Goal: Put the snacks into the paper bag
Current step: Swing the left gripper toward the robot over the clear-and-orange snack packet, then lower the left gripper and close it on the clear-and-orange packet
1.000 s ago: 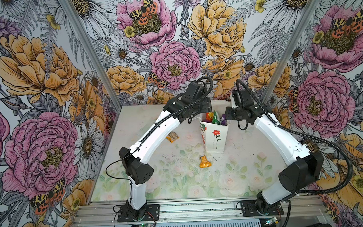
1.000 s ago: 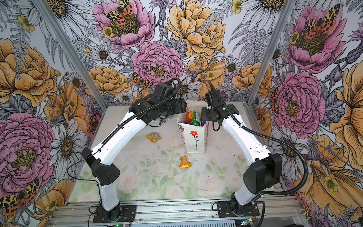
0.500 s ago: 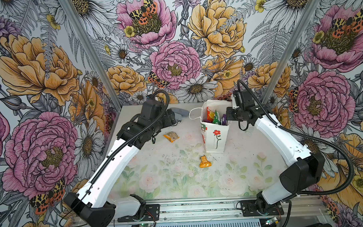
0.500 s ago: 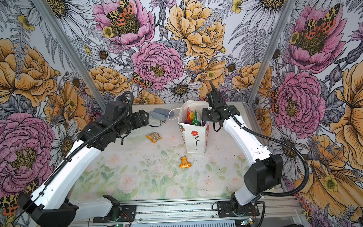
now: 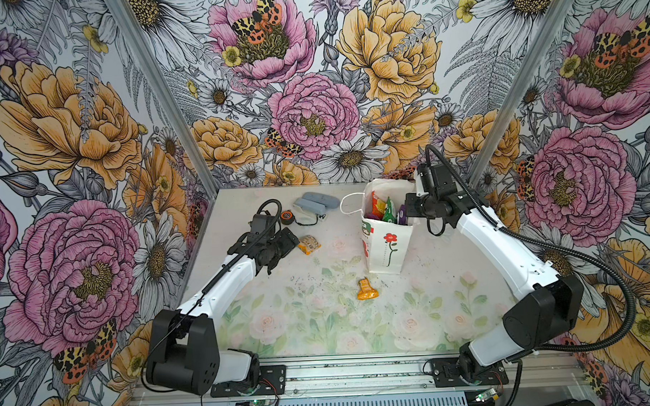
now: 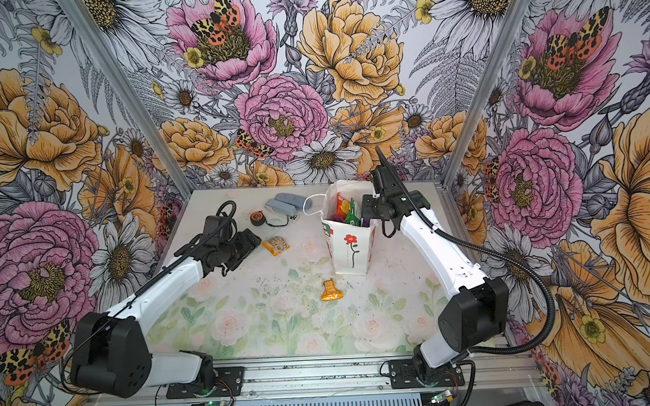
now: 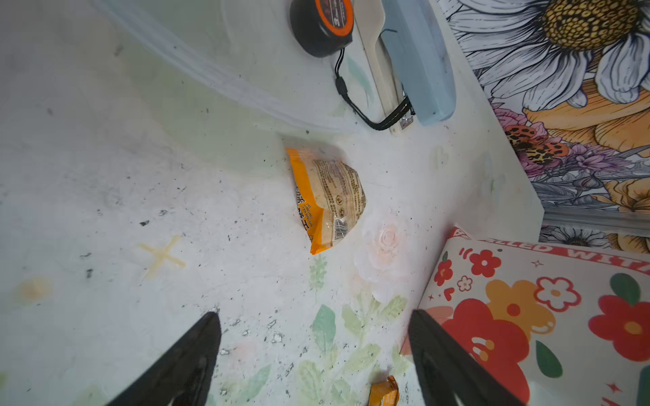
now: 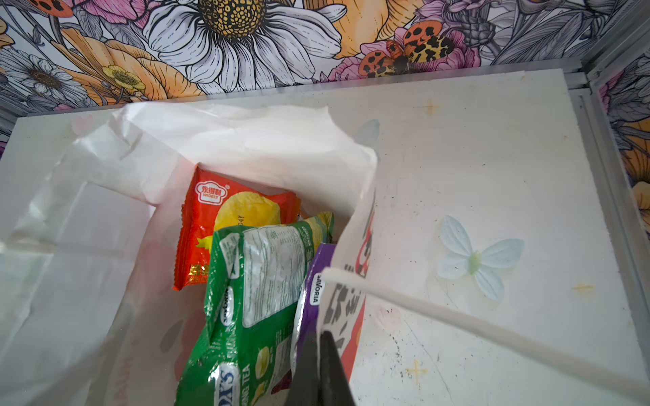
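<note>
The white paper bag (image 5: 387,251) with the red flower stands upright at the back right. Red-yellow (image 8: 218,225), green (image 8: 253,281) and purple (image 8: 309,298) snacks stick up inside it. My right gripper (image 8: 322,337) is shut on the bag's right rim and shows in a top view beside the bag's mouth (image 5: 409,211). An orange-and-beige snack packet (image 5: 309,244) lies left of the bag. My left gripper (image 7: 313,313) hovers open and holds nothing, low over the table just left of that packet (image 7: 327,197). A small orange snack (image 5: 366,290) lies in front of the bag.
A round black-orange tape measure (image 5: 287,217) and grey-blue oblong cases (image 5: 314,204) lie at the back, behind the left gripper. The bag's white string handle (image 5: 348,207) loops out to the left. The enclosure's flowered walls close in the table on three sides.
My left arm has swung away from above the bag, leftward and down to the table beside the orange-and-beige packet. The right gripper has stayed on the bag's rim.
</note>
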Robot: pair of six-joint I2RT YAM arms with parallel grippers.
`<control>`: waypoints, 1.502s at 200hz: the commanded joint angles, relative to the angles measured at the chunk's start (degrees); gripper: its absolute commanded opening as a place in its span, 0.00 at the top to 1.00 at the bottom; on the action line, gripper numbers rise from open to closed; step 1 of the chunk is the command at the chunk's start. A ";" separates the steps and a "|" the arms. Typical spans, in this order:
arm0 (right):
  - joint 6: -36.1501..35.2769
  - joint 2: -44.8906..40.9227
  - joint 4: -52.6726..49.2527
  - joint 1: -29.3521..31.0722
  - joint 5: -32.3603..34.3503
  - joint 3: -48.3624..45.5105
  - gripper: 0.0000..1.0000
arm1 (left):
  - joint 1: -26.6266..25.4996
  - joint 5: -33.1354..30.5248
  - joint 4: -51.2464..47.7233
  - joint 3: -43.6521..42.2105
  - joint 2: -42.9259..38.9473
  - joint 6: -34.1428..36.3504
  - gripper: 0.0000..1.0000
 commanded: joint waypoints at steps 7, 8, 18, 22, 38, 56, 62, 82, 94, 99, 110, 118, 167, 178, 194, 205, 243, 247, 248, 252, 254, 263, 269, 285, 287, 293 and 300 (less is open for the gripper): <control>-0.13 -2.03 0.18 -0.15 -1.03 -1.19 1.00 | -0.34 4.17 9.76 0.67 5.70 -2.58 0.14; -0.09 -2.07 0.18 -0.19 -1.05 -1.19 1.00 | -0.40 4.22 9.76 0.76 5.97 -2.53 0.15; 0.03 -2.16 0.16 -0.18 -1.25 -1.50 1.00 | -0.90 4.22 10.48 1.61 8.02 -2.52 0.14; 0.04 -2.21 0.20 -0.17 -1.33 -1.54 1.00 | -1.09 4.26 10.70 2.06 9.04 -2.62 0.14; 0.12 -2.20 0.18 -0.07 -1.44 -1.96 1.00 | -1.51 4.85 12.38 3.02 11.88 -3.74 0.14; 0.15 -2.18 0.18 -0.10 -1.51 -2.31 1.00 | -1.64 4.84 14.32 3.16 13.82 -5.52 0.14; 0.12 -2.29 0.18 0.02 -1.59 -2.42 1.00 | -1.73 4.45 14.43 3.34 14.32 -5.86 0.14; 0.13 -2.55 0.18 -0.01 -1.43 -2.94 1.00 | -1.77 4.23 14.70 4.41 16.55 -6.15 0.15; 0.13 -2.73 0.18 0.04 -1.43 -3.20 1.00 | -1.99 4.19 15.07 4.91 17.82 -6.44 0.14; 0.13 -2.77 0.18 -0.01 -1.52 -3.22 1.00 | -2.16 4.05 15.26 5.06 18.36 -6.44 0.14; 0.19 -2.90 0.20 0.06 -1.57 -3.38 1.00 | -2.38 3.71 15.39 5.65 19.50 -6.62 0.16; 0.12 -2.98 0.22 0.08 -1.56 -3.48 1.00 | -2.56 3.31 15.27 6.28 20.34 -6.83 0.18; 0.01 -3.70 0.18 0.08 -1.16 -4.53 1.00 | -3.02 1.88 12.27 9.70 26.42 -6.26 0.28; -0.01 -3.85 0.18 0.08 -1.11 -4.78 1.00 | -3.26 1.62 12.18 9.89 27.15 -6.18 0.33; 0.02 -4.11 0.18 0.07 -0.98 -5.09 1.00 | -3.37 1.19 11.96 9.64 27.75 -6.50 0.52; 0.00 -4.35 0.18 0.05 -0.81 -5.45 1.00 | -3.22 1.62 12.75 9.08 28.03 -6.79 0.58; -0.13 -4.73 0.18 0.09 -0.52 -6.11 1.00 | -3.77 -0.77 12.75 7.87 26.11 -5.20 0.73; -0.06 -4.77 0.18 0.09 -0.46 -6.15 1.00 | -3.87 -0.92 12.77 7.77 25.73 -4.93 0.74; -0.10 -4.85 0.18 0.11 -0.46 -6.14 1.00 | -3.88 -1.01 12.72 7.73 25.65 -4.89 0.74; -0.09 -4.84 0.18 0.06 -0.45 -6.28 1.00 | -3.96 -1.23 12.75 7.65 25.34 -4.64 0.75; -0.06 -4.84 0.18 0.09 -0.52 -6.29 1.00 | -3.97 -1.31 12.68 7.62 25.08 -4.54 0.76; -0.05 -4.82 0.18 0.12 -0.54 -6.36 1.00 | -4.15 -2.03 12.45 7.24 24.24 -3.94 0.77; -0.08 -4.84 0.18 0.13 -0.54 -6.38 1.00 | -4.32 -2.58 12.24 7.08 24.17 -3.44 0.78; -0.07 -5.06 0.19 0.11 -0.63 -6.47 1.00 | -4.59 -3.30 11.99 6.29 21.18 -2.51 0.80; -0.06 -5.09 0.18 0.08 -0.67 -6.49 1.00 | -4.59 -3.23 12.14 6.16 21.00 -2.43 0.81; -0.08 -5.08 0.18 0.06 -0.66 -6.61 1.00 | -4.53 -2.88 12.89 5.23 20.42 -2.31 0.82; -0.11 -5.23 0.18 0.10 -0.64 -6.73 1.00 | -4.43 -2.61 13.96 4.17 19.65 -2.38 0.82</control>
